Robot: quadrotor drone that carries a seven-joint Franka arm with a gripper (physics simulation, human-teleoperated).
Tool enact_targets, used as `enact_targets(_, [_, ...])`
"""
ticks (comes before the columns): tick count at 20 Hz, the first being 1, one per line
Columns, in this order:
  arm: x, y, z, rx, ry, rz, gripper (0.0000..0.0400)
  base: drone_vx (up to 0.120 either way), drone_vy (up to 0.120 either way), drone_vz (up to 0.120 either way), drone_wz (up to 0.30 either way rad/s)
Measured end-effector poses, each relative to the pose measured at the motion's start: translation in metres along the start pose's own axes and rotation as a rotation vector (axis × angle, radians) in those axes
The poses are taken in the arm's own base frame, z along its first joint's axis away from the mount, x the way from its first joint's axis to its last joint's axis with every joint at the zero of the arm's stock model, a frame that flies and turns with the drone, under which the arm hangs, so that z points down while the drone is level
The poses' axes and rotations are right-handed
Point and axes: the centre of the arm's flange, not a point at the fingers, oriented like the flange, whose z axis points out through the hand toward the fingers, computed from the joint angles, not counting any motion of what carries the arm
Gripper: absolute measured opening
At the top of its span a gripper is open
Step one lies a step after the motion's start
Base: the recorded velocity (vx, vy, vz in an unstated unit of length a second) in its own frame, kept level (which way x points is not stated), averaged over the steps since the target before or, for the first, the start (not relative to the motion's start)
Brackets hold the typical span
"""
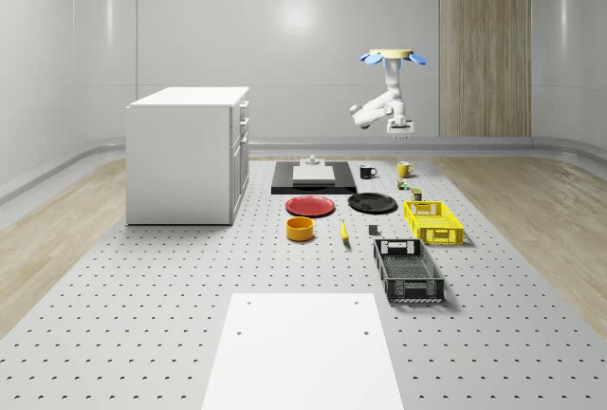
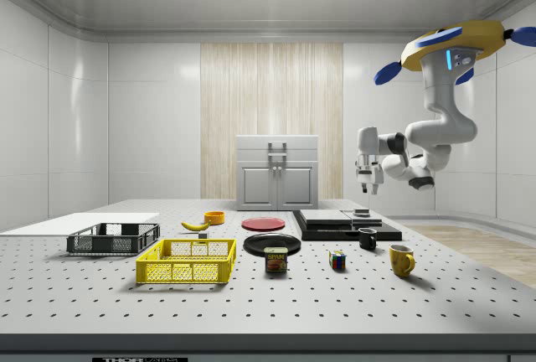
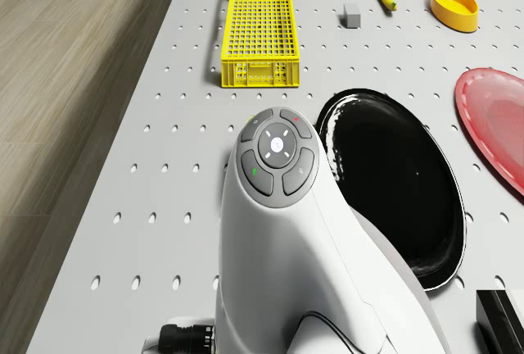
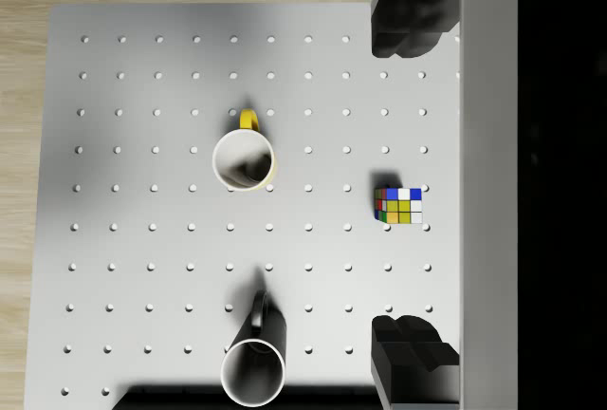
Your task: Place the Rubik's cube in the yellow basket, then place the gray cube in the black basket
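Drone [image 1: 390, 54] hovering, arm bent downward — gripper [image 1: 398, 126] apparently open

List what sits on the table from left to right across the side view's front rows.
Black basket → yellow basket → Spam can → Rubik's cube → black mug → yellow mug.

Pale paneled walls, a wood-slat panel [image 1: 484, 45], wooden floor [image 1: 57, 230] and a white cabinet [image 1: 188, 154].
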Motion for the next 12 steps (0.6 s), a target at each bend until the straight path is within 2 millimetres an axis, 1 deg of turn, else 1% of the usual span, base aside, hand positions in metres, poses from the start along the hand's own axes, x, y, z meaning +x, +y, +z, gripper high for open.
enact_targets(12, [-0.0024,-0.0023,-0.0001,-0.023,0.025,-0.001,0.04,0.12,0.0,-0.12,0.0])
